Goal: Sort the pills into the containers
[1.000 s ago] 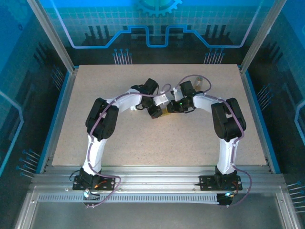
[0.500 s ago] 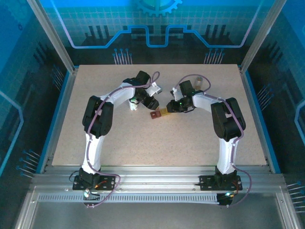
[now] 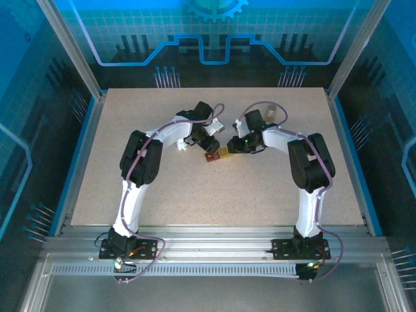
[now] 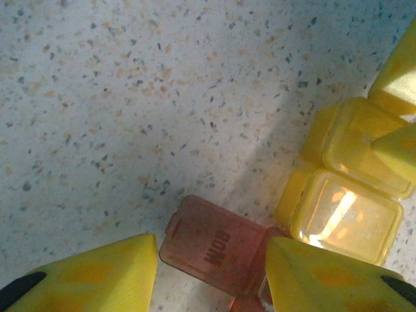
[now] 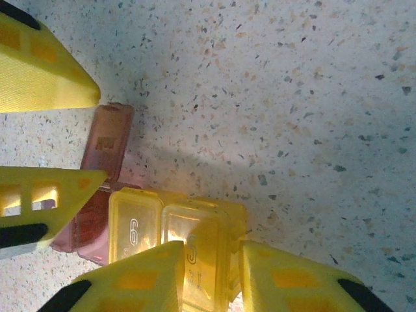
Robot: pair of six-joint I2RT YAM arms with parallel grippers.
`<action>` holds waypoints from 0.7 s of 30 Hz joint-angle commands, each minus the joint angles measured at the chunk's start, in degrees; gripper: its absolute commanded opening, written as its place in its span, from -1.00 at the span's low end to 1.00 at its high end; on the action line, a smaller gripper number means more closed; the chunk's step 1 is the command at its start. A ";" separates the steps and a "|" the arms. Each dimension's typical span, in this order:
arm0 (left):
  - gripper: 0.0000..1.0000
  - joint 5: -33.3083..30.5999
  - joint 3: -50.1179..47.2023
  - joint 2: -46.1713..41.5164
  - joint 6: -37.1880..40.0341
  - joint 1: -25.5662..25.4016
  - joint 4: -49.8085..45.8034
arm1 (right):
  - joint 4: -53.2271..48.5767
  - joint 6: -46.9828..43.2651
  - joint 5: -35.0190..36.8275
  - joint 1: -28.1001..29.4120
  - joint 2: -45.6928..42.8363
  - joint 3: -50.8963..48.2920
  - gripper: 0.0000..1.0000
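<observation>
Left wrist cam: left jaws part-open, yellow fingertips either side of the dark red box, over its flipped-back lid; no clear grip. The lid lies flat on the speckled desk. The yellow box touches the red one, lids shut, contents too blurred to tell. Right wrist cam: right jaws closed onto the yellow box, one finger vs each side. Top external: both boxes mid-desk btwn the two arms, side by side, red on the left arm's side.
</observation>
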 commanded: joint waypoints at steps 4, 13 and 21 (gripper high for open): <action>-0.01 -2.33 2.85 0.79 -5.21 -0.48 2.05 | -1.44 2.45 4.71 -1.91 0.19 -4.47 -0.43; 0.10 0.33 -4.85 -12.54 -10.47 -0.98 16.99 | 4.25 6.67 4.74 -3.54 -3.89 -8.78 -0.40; 0.18 -6.72 -18.45 -30.62 -19.75 -0.92 29.60 | 10.96 10.04 1.51 -4.22 -12.19 -12.31 -0.26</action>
